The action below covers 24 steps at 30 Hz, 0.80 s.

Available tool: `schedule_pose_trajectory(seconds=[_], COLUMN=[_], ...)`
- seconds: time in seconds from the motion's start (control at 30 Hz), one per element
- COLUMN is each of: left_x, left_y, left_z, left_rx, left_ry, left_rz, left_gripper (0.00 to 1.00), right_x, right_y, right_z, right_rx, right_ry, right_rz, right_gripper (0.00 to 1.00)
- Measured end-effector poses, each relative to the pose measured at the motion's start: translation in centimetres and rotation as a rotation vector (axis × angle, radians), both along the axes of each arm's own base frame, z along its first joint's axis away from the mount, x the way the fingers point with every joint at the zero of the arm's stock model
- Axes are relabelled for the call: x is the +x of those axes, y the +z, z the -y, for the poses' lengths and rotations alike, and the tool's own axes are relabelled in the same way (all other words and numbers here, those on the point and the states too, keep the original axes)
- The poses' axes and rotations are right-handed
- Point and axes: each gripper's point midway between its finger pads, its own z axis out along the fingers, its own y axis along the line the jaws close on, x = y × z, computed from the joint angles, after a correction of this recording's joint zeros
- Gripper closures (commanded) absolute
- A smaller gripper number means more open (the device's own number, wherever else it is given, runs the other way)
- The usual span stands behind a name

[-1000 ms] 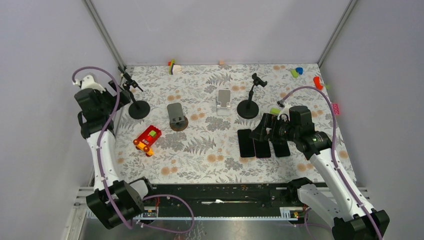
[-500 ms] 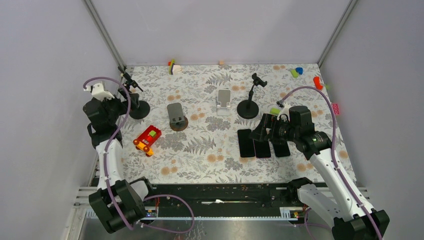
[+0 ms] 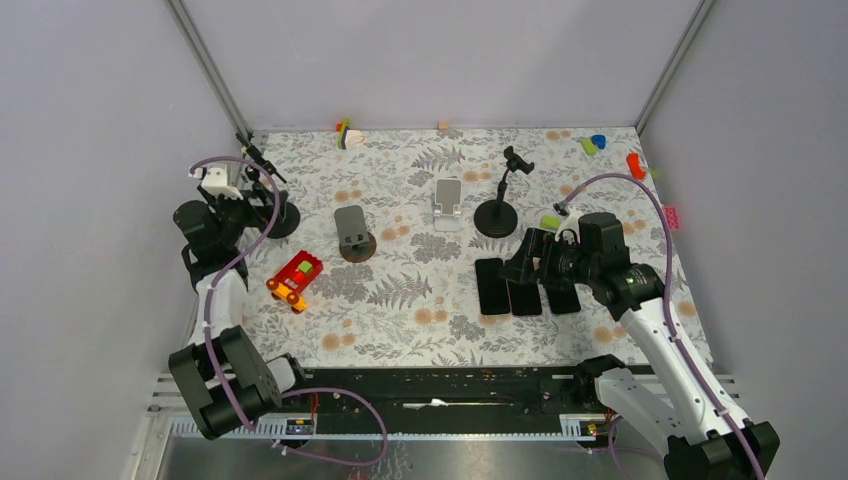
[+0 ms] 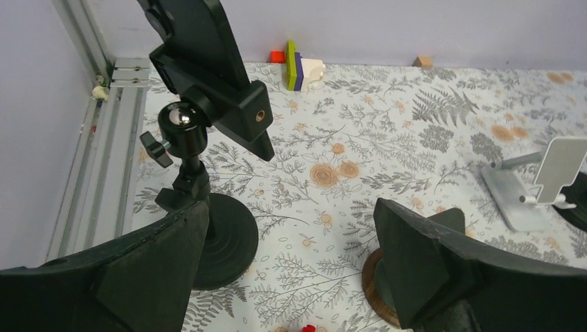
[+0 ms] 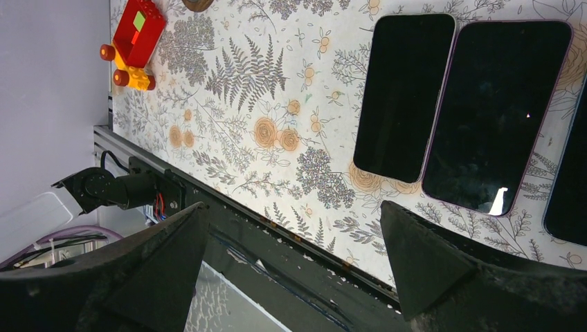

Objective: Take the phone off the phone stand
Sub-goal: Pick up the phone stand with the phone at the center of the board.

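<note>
Right wrist camera looks slantwise down on three phones lying flat, side by side, on the floral table cover [image 5: 277,83]. They are the first phone [image 5: 405,97], the middle phone [image 5: 498,114] with a pinkish-purple rim, and the third phone [image 5: 571,180], cut off by the frame edge. All are screen-up, dark and glossy, and no lettering is legible on any of them. The right gripper [image 5: 291,214] hangs over them with its fingers spread wide and nothing between them. A red toy truck [image 5: 135,41] sits off in the corner. In the left wrist view, the left gripper [image 4: 289,211] is also spread wide and empty. It faces the black clamp stand [image 4: 208,207], whose cradle is tilted on a shiny ball joint. A wooden-based stand [image 4: 377,283] peeks out beside the right finger, and the silver stand [image 4: 533,194] lies further off. From the top camera, the row of phones lies on the cover near a second black clamp stand [image 3: 497,205].
</note>
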Motion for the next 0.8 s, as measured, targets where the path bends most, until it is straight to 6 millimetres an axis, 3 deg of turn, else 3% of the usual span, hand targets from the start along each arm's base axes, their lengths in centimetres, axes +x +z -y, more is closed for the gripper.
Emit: schedule_pose_trajectory(seconds=[0.23,0.57,0.8], left_x=[1.3,1.3,2.4], left_y=[-1.3,-1.2,-2.2], left_z=[-0.8,-5.2,-6.0], left_rx=[0.072,0.131,0.143], left_ry=[-0.043,0.024,-0.014], left_rz=[-0.027,-0.004,0.059], left_gripper=[0.01,0.02,0.02], right_x=[-0.4,0.0,0.1], right_y=[0.0,-0.7,-0.9], right_z=[0.2,0.2,0.2], right_rx=[-0.004,-0.024,-0.034], right_ry=[-0.002,0.002,0.010], right_rz=[-0.004,-0.030,-0.033], right_gripper=[0.00,0.01,0.00])
